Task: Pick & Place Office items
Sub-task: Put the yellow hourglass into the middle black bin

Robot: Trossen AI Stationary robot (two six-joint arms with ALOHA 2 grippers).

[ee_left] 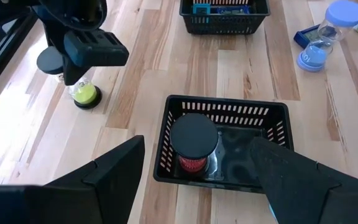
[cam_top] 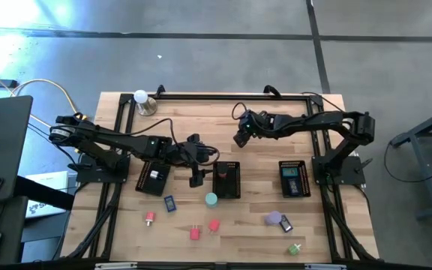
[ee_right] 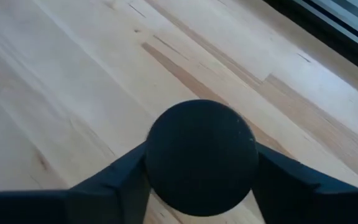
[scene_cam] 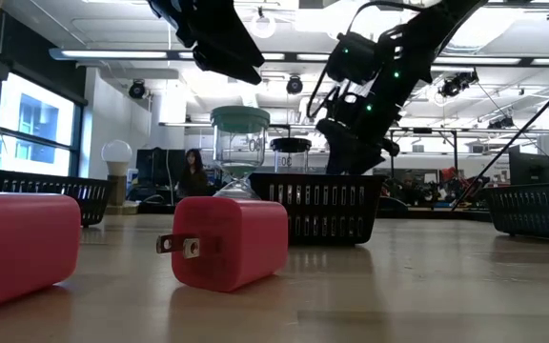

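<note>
My right gripper (cam_top: 242, 137) (ee_right: 201, 186) is over the table's far middle, closing on a black-capped timer (ee_left: 82, 93) with a green-yellow inside. My left gripper (cam_top: 196, 176) (ee_left: 197, 142) hangs open just left of the middle mesh tray (cam_top: 226, 190) and touches nothing. A black-capped cylinder with red inside (ee_left: 193, 143) stands in that tray. On the near table lie a dark blue rectangle (cam_top: 169, 202), a teal-capped timer (cam_top: 211, 199), red and pink blocks (cam_top: 150, 217) (cam_top: 194, 233) (cam_top: 214, 224), a purple-capped timer (cam_top: 274, 218) and a green bit (cam_top: 295, 249). My right gripper is closing on the timer at its round black top cap (ee_right: 201, 155), not yet pinched between the two fingers (ee_right: 117, 177), which come from above and point down. The timer is upright between them. I cannot tell whether its lower end touches the table.
A left tray (cam_top: 154, 178) and a right tray (cam_top: 294, 178), with items inside, flank the middle one. A white ball on a metal base (cam_top: 142, 100) stands at the far left corner. A black frame (cam_top: 231, 95) borders the table. Bare wood lies under the right gripper.
</note>
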